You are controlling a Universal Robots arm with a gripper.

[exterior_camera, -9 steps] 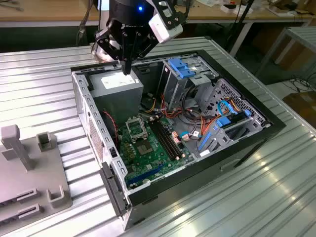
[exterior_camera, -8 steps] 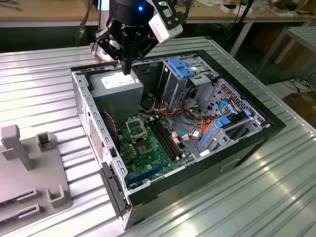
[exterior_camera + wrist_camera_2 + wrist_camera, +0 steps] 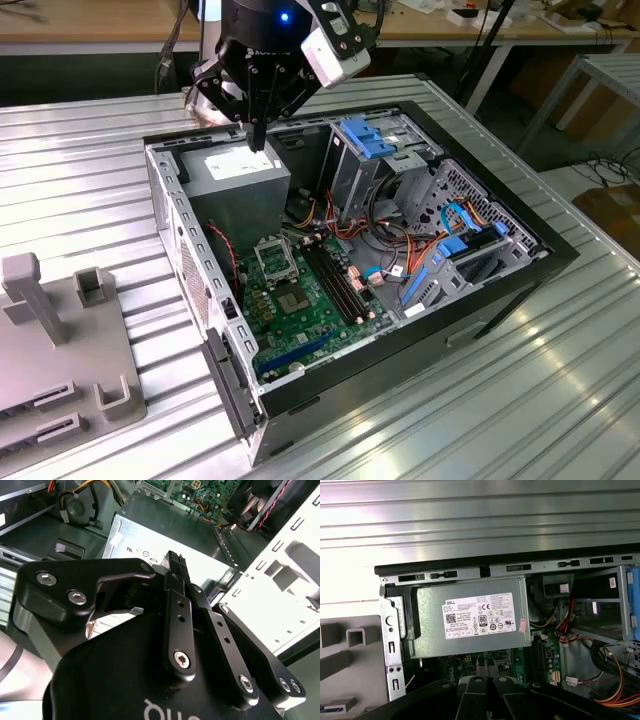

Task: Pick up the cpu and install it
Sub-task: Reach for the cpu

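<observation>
One black claw (image 3: 258, 140) of mine hangs clenched, tips together, just above the grey metal power supply box (image 3: 240, 178). Farther off, the small flat grey square cpu (image 3: 293, 300) seems to lie on the green motherboard (image 3: 268, 320), beside the hollow silver socket frame (image 3: 272, 262).

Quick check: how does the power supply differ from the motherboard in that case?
The power supply is a tall grey metal box with a white label; the motherboard is a flat green board. The power supply stands at one end of the case; the motherboard lies on its floor. The gripper hangs above the power supply, not the motherboard. Both sit inside the open case.
</observation>
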